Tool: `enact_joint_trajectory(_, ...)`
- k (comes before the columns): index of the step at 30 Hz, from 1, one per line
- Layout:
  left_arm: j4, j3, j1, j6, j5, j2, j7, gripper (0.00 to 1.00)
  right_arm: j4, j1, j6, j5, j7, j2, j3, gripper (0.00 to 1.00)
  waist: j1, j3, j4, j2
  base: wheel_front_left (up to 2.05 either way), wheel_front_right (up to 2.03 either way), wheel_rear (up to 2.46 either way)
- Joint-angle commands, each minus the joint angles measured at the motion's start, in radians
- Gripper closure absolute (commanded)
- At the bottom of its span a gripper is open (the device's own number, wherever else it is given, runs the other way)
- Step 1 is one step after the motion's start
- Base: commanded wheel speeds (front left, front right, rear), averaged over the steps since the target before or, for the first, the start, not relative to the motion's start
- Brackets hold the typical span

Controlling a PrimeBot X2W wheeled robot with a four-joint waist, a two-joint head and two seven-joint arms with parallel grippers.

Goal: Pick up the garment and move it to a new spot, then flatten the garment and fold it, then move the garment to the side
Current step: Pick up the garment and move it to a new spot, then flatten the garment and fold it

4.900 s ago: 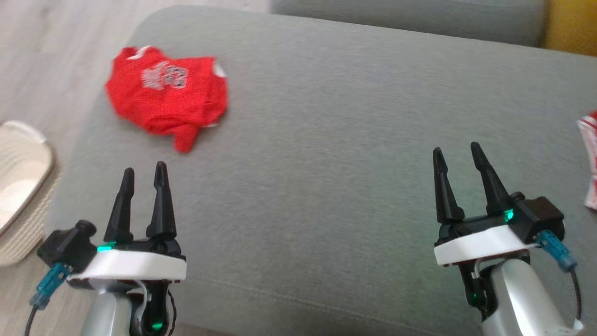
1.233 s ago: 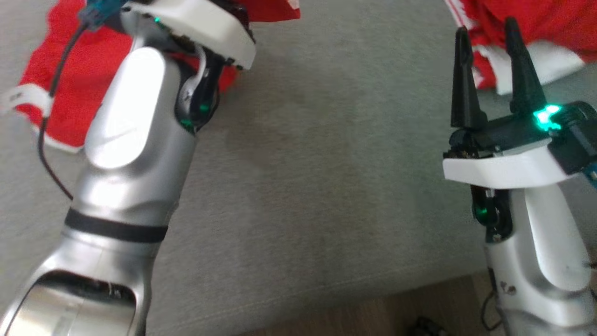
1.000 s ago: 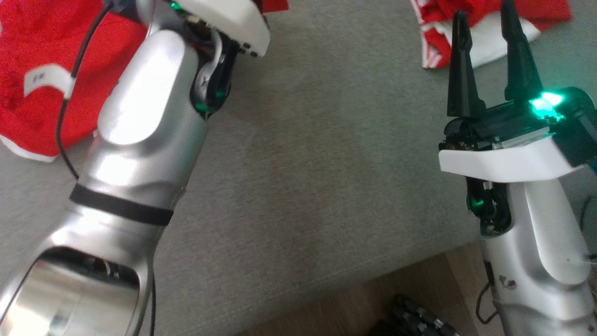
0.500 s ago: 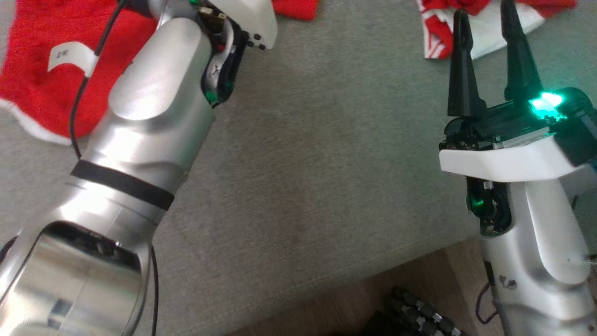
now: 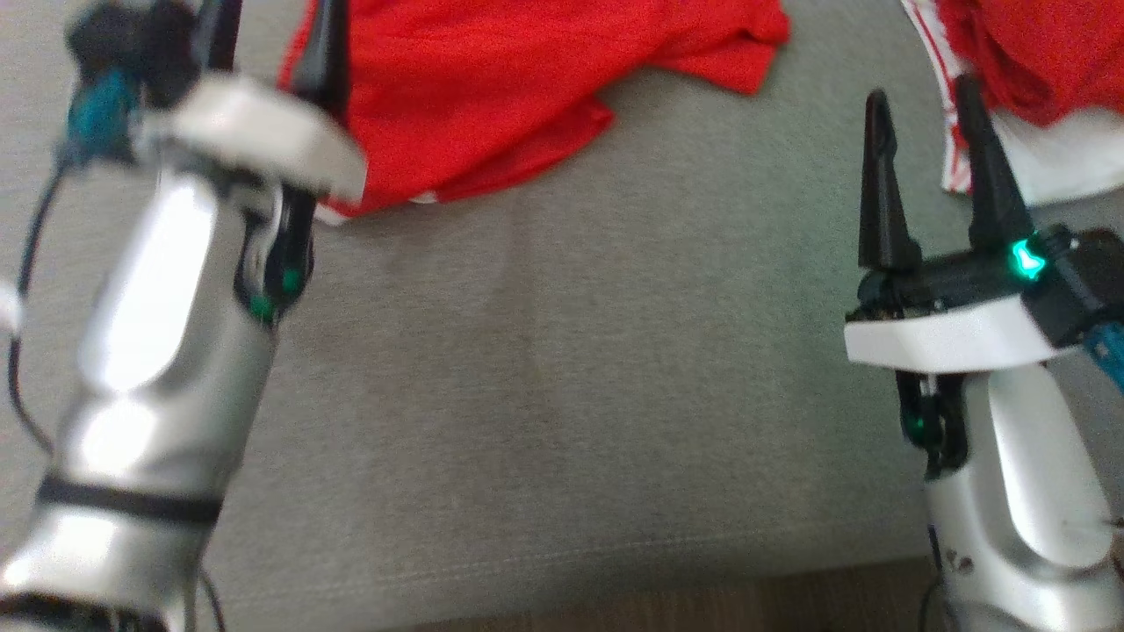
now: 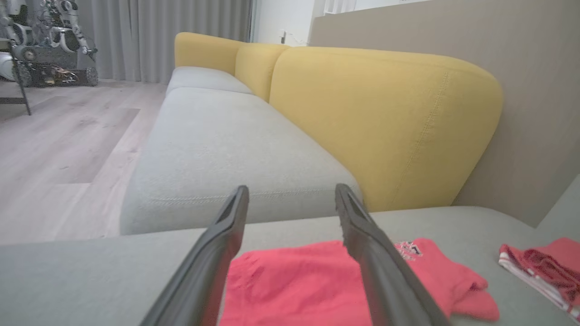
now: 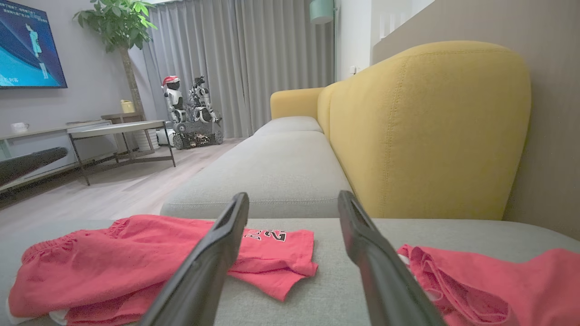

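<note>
Flattening appears next: with your left end effector [image 6: 292, 192] wide open and empty above the red garment [image 5: 492, 79], just left of centre on the sofa seat [image 5: 562, 369], pinch one corner and draw outward.

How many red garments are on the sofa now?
2. A spread garment lies ahead of the left claw; a bunched garment with white trim lies beyond the right claw. Others may be off-frame.
</note>
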Motion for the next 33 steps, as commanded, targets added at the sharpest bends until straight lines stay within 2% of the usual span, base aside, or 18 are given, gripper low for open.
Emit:
enact_joint_trajectory(1,-0.061,0.047,0.015,-0.001,0.011,0.041,-0.005,0.00,-0.026,0.013,0.007,-0.009,-0.005,0.007,0.015,0.00,0.0000,-0.075,0.077,0.0000,0.00,0.00,0.00)
enact_joint_trajectory(2,-0.116,0.074,0.105,-0.002,0.022,0.052,-0.005,0.00,-0.016,0.034,0.007,-0.017,-0.005,0.007,0.008,0.00,0.0000,-0.098,0.103,0.0000,0.00,0.00,0.00)
enact_joint_trajectory(6,-0.217,0.129,0.277,-0.011,0.032,0.035,-0.005,0.00,0.001,0.078,0.007,-0.021,-0.005,0.007,-0.006,0.00,0.0000,-0.143,0.147,0.0000,0.00,0.00,0.00)
enact_joint_trajectory(15,-0.339,0.265,0.551,-0.051,0.099,-0.097,-0.005,0.00,0.032,0.160,0.007,-0.022,-0.005,0.006,0.000,0.00,0.0000,-0.212,0.199,0.0000,0.00,0.00,0.00)
enact_joint_trajectory(20,-0.401,0.340,0.620,-0.091,0.134,-0.147,-0.005,0.00,0.040,0.186,0.007,-0.016,-0.005,0.006,0.002,0.00,0.0000,-0.222,0.211,0.0000,0.00,0.00,0.00)
enact_joint_trajectory(27,-0.409,0.365,0.636,-0.117,0.154,-0.161,-0.005,0.00,0.046,0.182,0.007,-0.015,-0.005,0.007,0.012,0.00,0.0000,-0.219,0.218,0.0000,0.00,0.00,0.00)
enact_joint_trajectory(33,-0.403,0.366,0.620,-0.119,0.126,-0.161,-0.005,0.00,0.077,0.121,0.007,-0.047,0.015,-0.030,0.129,0.00,0.0000,-0.180,0.226,0.0000,0.00,0.00,0.00)
